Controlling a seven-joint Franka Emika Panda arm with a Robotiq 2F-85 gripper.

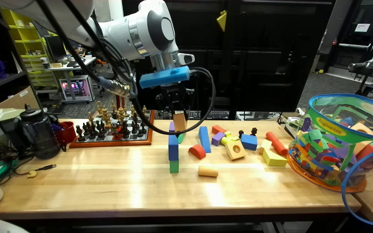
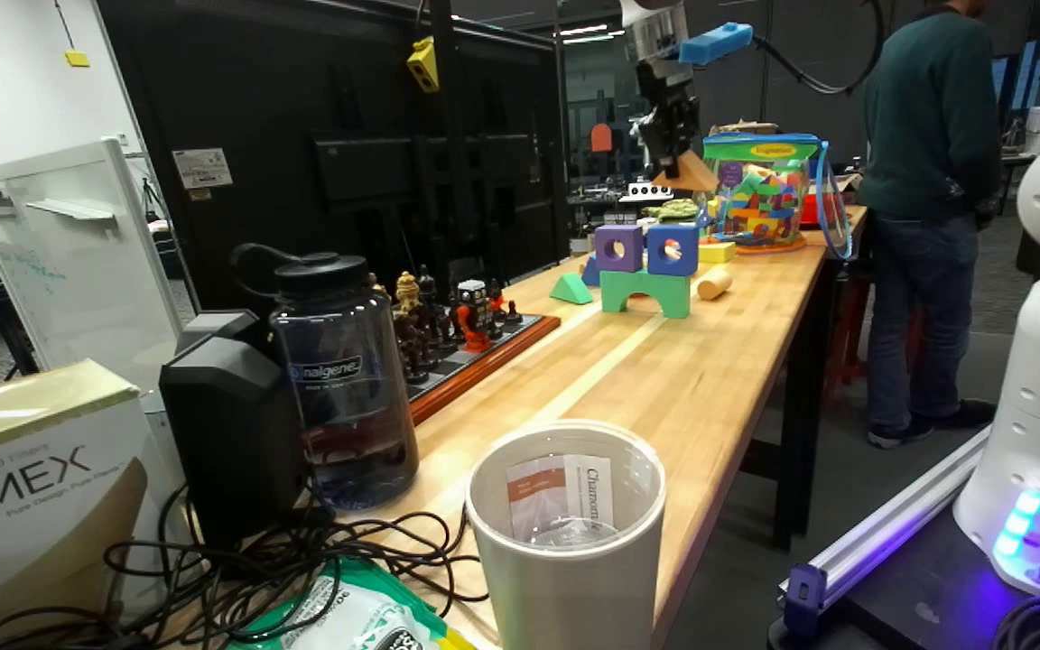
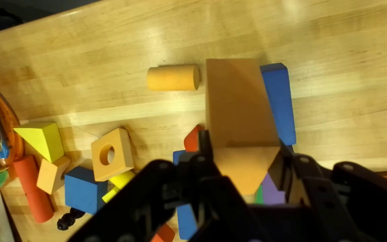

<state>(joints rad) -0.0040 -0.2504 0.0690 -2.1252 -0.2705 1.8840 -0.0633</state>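
My gripper [image 1: 175,110] is shut on a tan triangular block [image 1: 180,122] and holds it above the table. The gripper [image 2: 672,170] and block [image 2: 691,171] also show in an exterior view, the block raised above a small stack. The stack is a green arch [image 2: 646,282] bearing a purple holed block [image 2: 635,262] and a blue holed block [image 2: 687,236], side by side with a gap. In the wrist view the fingers [image 3: 244,148] press the sides of the tan block [image 3: 239,104]. It partly hides the blue block [image 3: 279,104] and purple block [image 3: 273,193].
A tan cylinder [image 1: 208,171] lies near the stack. Loose blocks, including a red half-round [image 1: 197,151] and blue wedge [image 1: 205,139], lie behind. A clear block bag [image 1: 329,155] stands at one end; a chessboard [image 1: 134,142], bottle [image 2: 344,379] and cup [image 2: 574,587] are towards the other.
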